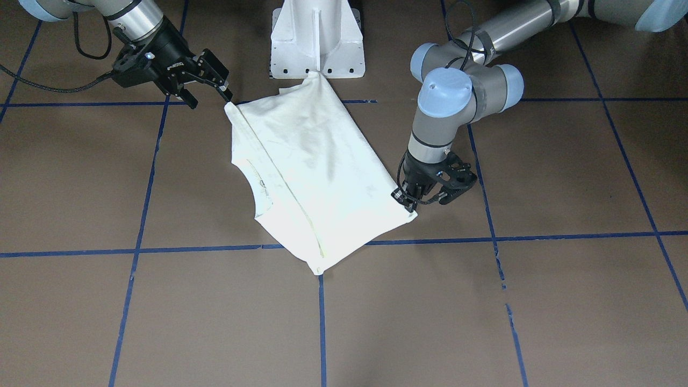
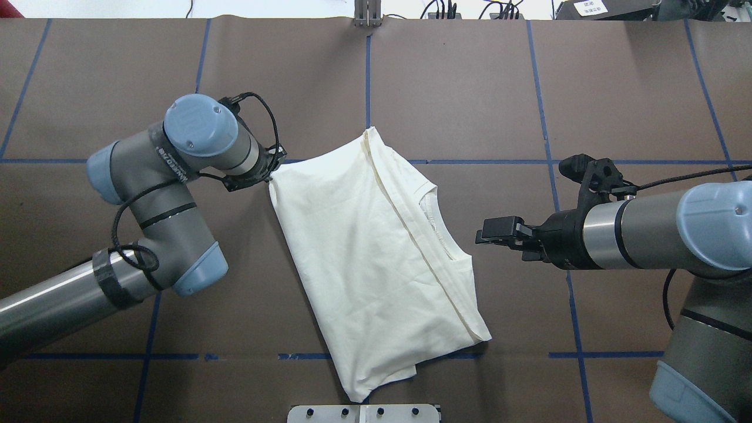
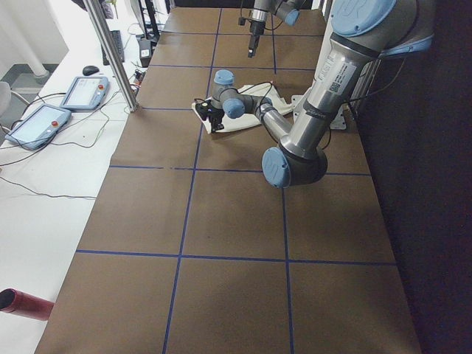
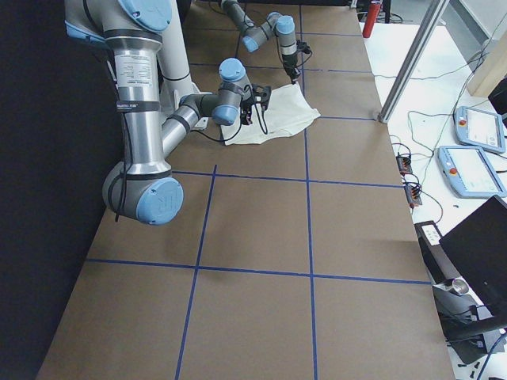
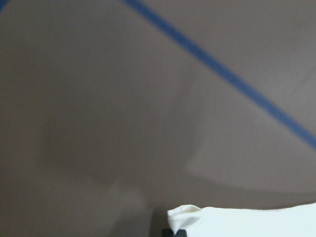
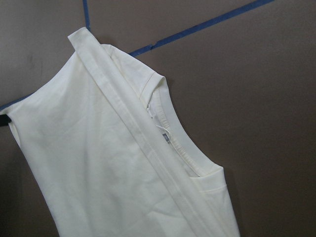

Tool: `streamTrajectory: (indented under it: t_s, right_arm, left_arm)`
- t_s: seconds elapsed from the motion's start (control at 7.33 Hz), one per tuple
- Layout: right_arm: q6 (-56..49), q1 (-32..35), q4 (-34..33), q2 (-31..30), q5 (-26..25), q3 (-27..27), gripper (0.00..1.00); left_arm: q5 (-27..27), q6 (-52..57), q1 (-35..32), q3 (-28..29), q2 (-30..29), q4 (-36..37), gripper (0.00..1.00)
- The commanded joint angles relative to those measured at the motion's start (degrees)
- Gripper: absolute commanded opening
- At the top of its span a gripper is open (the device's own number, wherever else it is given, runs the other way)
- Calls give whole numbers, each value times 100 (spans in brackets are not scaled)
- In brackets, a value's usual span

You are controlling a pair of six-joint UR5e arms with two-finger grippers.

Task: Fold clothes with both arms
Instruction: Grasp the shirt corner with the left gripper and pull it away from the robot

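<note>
— Start at the left gripper [image 1: 409, 203]. What are its jaws doing?
— They look drawn together on one corner of the T-shirt [image 2: 364, 247]. Its wrist view shows that corner bunched up at the bottom edge.
— And the right gripper [image 1: 209, 99]?
— Jaws spread and holding nothing. It hangs above the table [image 2: 470, 88], just off the side of the shirt where the neckline [image 6: 185, 150] lies.
— Where is the shirt itself?
— Mid-table, folded, plain cream side up, lying askew across the blue tape lines [image 2: 368, 76]. One corner comes just beside the white pedestal [image 1: 317, 37]; the opposite end points away from the robot.
— Anything readable?
— Little. A small label [image 6: 166, 138] sits inside the neckline with a bluish mark, too small to read. White lettering [image 1: 174, 65] runs along the right gripper's black body. It may say ROBOTIQ, but I cannot be sure. The left arm [image 2: 170, 235] carries dark print on its grey wrist, also too fine to make out.
</note>
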Motion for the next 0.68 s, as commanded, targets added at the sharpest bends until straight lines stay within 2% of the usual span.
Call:
streamTrajectory:
  t_s: [0.0, 0.14, 0.27, 0.55]
  right_arm:
    - [-7, 44, 0, -1, -1, -73, 100]
    - [-7, 44, 0, -1, -1, -83, 100]
    - [2, 36, 0, 17, -10, -126, 100]
    - [-7, 44, 0, 139, -10, -284, 100]
  left_arm:
    - [69, 513, -443, 1596, -1093, -787, 0]
    - [383, 523, -443, 2448, -1568, -1382, 0]
    - [413, 523, -443, 2979, -1729, -1832, 0]
    - [500, 532, -487, 3106, -1705, -1898, 0]
